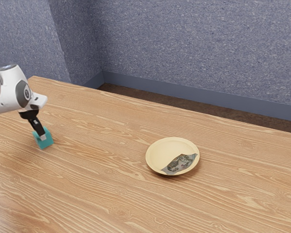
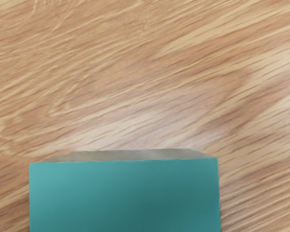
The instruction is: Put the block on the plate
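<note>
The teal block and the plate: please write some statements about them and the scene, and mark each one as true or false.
1. The block is at the gripper. True.
2. The plate is pale yellow all over. False: it has a grey-green patterned patch.
3. The block lies on the plate. False: it is apart from the plate, nearer the exterior view's left.
4. The table has a wood-grain top. True.
</note>
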You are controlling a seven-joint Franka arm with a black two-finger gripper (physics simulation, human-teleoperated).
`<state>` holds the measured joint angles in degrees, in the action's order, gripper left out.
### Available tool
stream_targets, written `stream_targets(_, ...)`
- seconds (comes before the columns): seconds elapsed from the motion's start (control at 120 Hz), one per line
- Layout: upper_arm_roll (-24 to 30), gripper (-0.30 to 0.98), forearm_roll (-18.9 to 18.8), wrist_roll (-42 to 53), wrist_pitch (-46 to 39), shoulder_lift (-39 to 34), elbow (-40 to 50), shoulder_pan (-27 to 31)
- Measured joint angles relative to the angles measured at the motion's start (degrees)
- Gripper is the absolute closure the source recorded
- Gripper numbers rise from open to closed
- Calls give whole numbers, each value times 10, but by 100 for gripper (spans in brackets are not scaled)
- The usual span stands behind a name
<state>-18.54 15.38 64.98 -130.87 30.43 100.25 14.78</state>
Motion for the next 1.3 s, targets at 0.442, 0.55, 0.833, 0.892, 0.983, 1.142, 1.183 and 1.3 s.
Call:
stream_targets(0.442, -1, 1, 0, -25, -11, 11, 0, 0)
stream_targets(0.55, -1, 8, 1, -29, -12, 11, 0, 0)
stream_targets(0.833, -1, 28, 2, -38, -14, 12, -2, 0)
stream_targets(0.892, -1, 30, 1, -39, -14, 12, -3, 0)
stream_targets(0.983, -1, 32, 0, -43, -15, 11, -4, 0)
stream_targets(1.142, -1, 32, -2, -49, -15, 7, -3, -1)
stream_targets(1.183, 0, 32, -2, -50, -14, 6, -3, -2)
stream_targets(1.3, 6, 33, -4, -54, -11, -11, 0, -4)
